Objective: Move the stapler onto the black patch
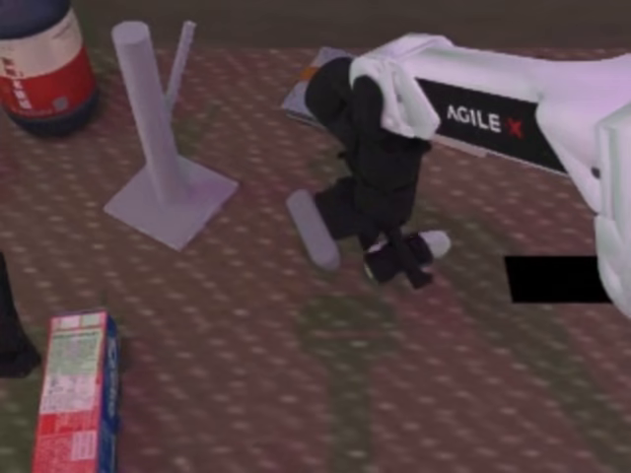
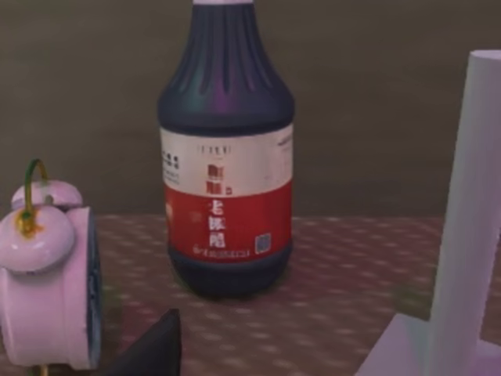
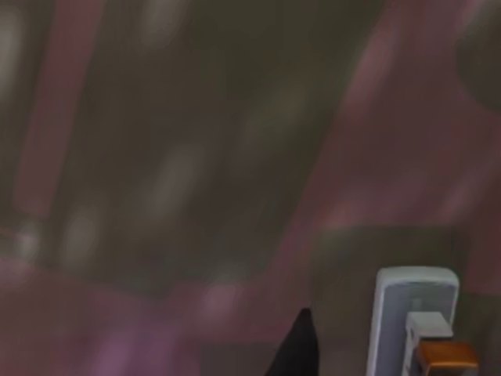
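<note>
The top view looked straight down on the patterned table [image 1: 246, 394] from above, close enough that the dark sauce bottle [image 1: 44, 64] at eleven o'clock and the red carton [image 1: 77, 399] at seven o'clock were cut by the edges. The left wrist view sat low near the cloth and faced level across it at that same bottle [image 2: 227, 149], with the white stand [image 2: 462, 235] beside it; both also appeared in the top view, the stand [image 1: 163, 158] near ten o'clock. The right wrist view hung very close over the cloth, blurred, catching one end of the stapler [image 3: 415, 313], seen near centre from above [image 1: 434, 242].
</note>
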Tool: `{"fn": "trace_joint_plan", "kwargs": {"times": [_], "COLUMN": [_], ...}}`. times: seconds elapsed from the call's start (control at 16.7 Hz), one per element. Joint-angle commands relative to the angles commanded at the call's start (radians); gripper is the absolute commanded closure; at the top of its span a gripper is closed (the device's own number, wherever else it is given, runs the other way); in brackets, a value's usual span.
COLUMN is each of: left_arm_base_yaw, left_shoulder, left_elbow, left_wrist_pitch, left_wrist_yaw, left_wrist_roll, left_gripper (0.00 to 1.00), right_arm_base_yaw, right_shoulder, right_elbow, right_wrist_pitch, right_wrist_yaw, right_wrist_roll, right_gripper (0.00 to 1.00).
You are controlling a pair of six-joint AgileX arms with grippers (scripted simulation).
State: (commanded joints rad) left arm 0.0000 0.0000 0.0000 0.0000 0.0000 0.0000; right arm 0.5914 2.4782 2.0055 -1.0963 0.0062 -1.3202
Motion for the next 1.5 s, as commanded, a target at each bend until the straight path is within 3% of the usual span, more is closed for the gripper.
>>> {"fn": "trace_joint_plan", "kwargs": {"times": [0.24, 0.3, 0.9, 1.5], "left_arm_base_yaw": [0.0, 0.0, 0.0, 0.0], "left_shoulder": [0.0, 0.0, 0.0, 0.0], "left_elbow": [0.0, 0.0, 0.0, 0.0], "left_wrist_pitch": [0.0, 0.0, 0.0, 0.0], "left_wrist_yaw": [0.0, 0.0, 0.0, 0.0], "left_wrist_roll": [0.0, 0.0, 0.0, 0.0], "left_gripper": [0.0, 0.0, 0.0, 0.0], "right_arm_base_yaw": [0.0, 0.0, -0.002, 0.005], "right_shoulder": [0.0, 0.0, -0.001, -0.027], "right_elbow": [0.0, 0.0, 0.017, 0.347], "right_wrist_pitch": [0.0, 0.0, -0.017, -0.374], "right_wrist_yaw": [0.0, 0.0, 0.0, 0.0], "right_wrist_roll": [0.0, 0.0, 0.0, -0.001], "right_gripper": [0.98, 1.0, 1.0, 1.0]}}
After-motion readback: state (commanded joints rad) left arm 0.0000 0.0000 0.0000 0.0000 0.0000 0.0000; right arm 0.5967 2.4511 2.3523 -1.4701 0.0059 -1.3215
